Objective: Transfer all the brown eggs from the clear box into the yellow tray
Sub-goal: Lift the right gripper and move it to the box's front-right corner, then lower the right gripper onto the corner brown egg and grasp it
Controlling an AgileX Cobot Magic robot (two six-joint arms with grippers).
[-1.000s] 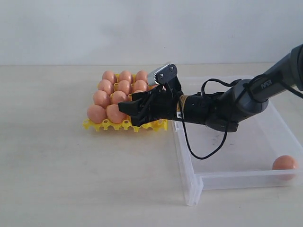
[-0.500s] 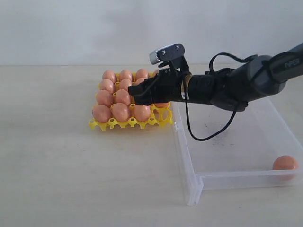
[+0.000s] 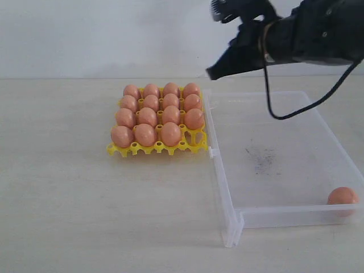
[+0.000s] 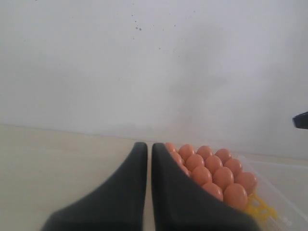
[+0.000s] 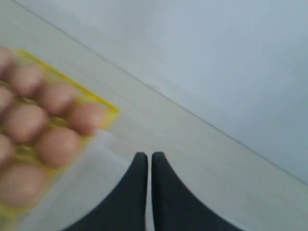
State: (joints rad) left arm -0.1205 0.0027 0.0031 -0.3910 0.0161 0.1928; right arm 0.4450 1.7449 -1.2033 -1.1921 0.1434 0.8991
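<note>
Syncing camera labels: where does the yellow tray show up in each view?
Exterior: yellow tray left of centre, beside the clear box.
Left wrist: only its corner shows past the brown eggs, next to the left gripper.
Right wrist: blurred rim, off to one side of the right gripper.
Shared landmark: the brown eggs in it, visible in all three.

The tray (image 3: 153, 149) sits left of centre on the table (image 3: 68, 216), with eggs (image 3: 147, 116) in its cups. The box (image 3: 223, 187) lies just beside it on the right, reaching toward the right edge. One egg (image 3: 343, 195) rests in the box's lower-right corner.
</note>
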